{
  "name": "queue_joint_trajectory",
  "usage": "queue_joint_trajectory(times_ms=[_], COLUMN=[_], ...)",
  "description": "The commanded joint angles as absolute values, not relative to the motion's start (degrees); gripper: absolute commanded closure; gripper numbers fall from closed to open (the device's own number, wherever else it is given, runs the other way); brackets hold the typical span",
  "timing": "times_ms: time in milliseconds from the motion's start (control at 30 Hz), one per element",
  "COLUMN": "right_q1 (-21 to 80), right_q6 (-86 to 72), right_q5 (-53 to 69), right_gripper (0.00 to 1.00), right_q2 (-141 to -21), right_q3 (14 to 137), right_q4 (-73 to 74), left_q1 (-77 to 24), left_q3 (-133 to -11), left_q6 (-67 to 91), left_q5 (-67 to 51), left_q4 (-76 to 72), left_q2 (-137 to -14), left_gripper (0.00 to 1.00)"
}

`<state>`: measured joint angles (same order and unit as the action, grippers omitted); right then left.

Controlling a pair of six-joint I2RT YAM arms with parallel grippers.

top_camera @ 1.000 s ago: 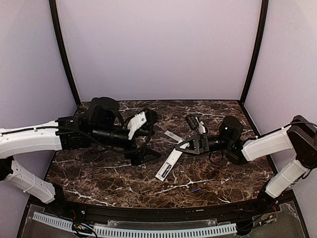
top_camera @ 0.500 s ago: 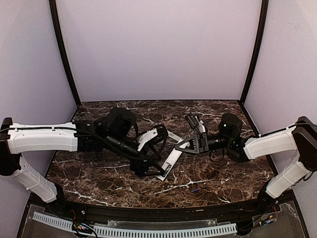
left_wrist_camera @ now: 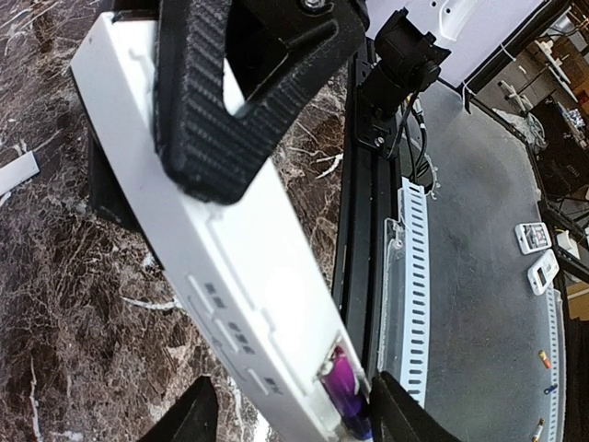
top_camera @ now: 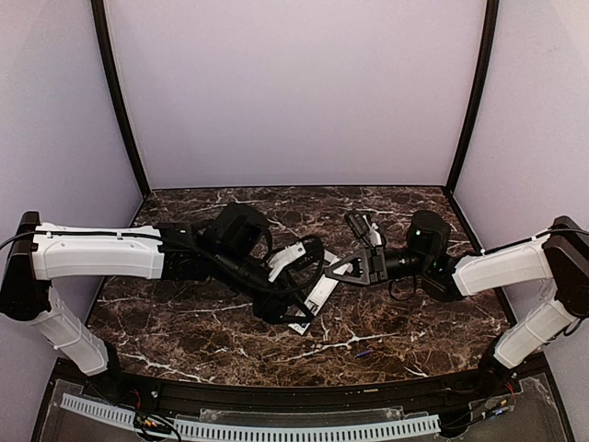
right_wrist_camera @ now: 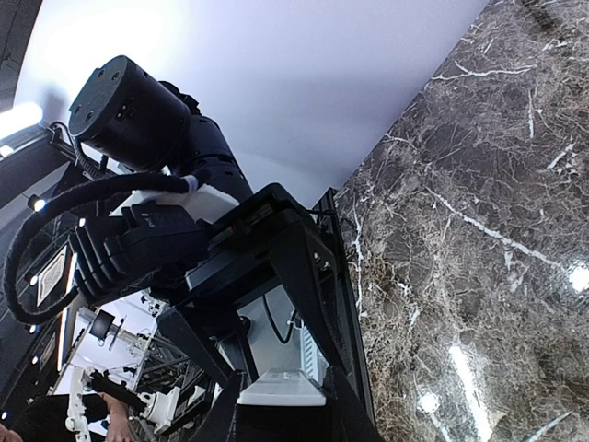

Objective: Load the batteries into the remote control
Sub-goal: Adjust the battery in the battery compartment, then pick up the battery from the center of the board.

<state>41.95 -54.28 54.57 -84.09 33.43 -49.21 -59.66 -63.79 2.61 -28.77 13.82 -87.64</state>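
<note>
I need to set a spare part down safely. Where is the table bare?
Bare dark marble table: the back strip along the rear wall, and the front-left patch between the white left arm and the near edge. Crowded: centre, where left gripper and right gripper meet at the slim white remote control. A tiny blue battery lies front-right.

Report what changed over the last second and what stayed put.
The left gripper swung right and toward the near edge. Its jaws now straddle the near end of the remote control, where a purple battery sits. Unchanged: the right gripper stays clamped on the remote's far end, and the loose battery has not moved.
</note>
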Motion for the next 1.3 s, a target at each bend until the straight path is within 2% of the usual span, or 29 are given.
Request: queue_joint_trajectory(times_ms=[0,67,133,267,333,467,567,700,833,1000,1100,1267], right_q1=[41.8,41.7,41.2,38.7,36.5,31.3,26.1,19.4,12.9,7.4,5.0,1.7], right_q6=[-56.4,-56.7,-56.7,-56.3,-55.5,-50.9,-47.8,-42.8,-39.9,-39.0,-38.8,-38.2], right_q5=[55.1,55.2,54.9,55.1,55.0,54.1,53.3,51.4,50.7,52.6,53.9,55.8], right_gripper=[1.0,1.0,1.0,1.0,1.0,1.0,1.0,1.0,1.0,1.0,1.0,1.0], right_q2=[-82.9,-82.9,-82.8,-82.6,-81.8,-77.9,-73.7,-67.0,-62.1,-59.3,-58.7,-57.8], right_q3=[33.5,33.3,32.9,31.6,30.8,29.2,28.1,27.8,27.7,26.6,26.1,25.7], right_q4=[-53.7,-54.2,-54.0,-53.0,-50.9,-43.2,-36.1,-25.0,-16.6,-14.4,-14.1,-13.3], left_q1=[-59.3,-59.3,-59.4,-59.3,-59.1,-58.6,-58.6,-59.9,-64.3,-68.9,-70.4,-72.7], left_q3=[-65.6,-65.9,-66.2,-66.6,-66.7,-66.8,-67.1,-68.3,-72.4,-80.6,-87.6,-98.5], left_q6=[2.1,1.7,1.3,0.5,0.4,-0.5,-2.8,-4.9,-8.3,-8.7,-8.5,-9.2], left_q5=[-27.1,-26.9,-26.4,-24.4,-22.5,-19.3,-18.8,-18.9,-13.8,-12.3,-11.2,-7.7], left_q4=[16.1,16.3,16.3,15.4,14.3,14.1,16.0,19.0,22.7,24.9,27.2,34.2], left_q2=[-88.6,-88.8,-88.5,-86.4,-84.7,-82.4,-83.2,-86.7,-92.8,-103.6,-111.1,-121.1], left_gripper=[0.46,0.45,0.38,0.2,0.15,0.12,0.14,0.25,0.3,0.34,0.43,0.44])
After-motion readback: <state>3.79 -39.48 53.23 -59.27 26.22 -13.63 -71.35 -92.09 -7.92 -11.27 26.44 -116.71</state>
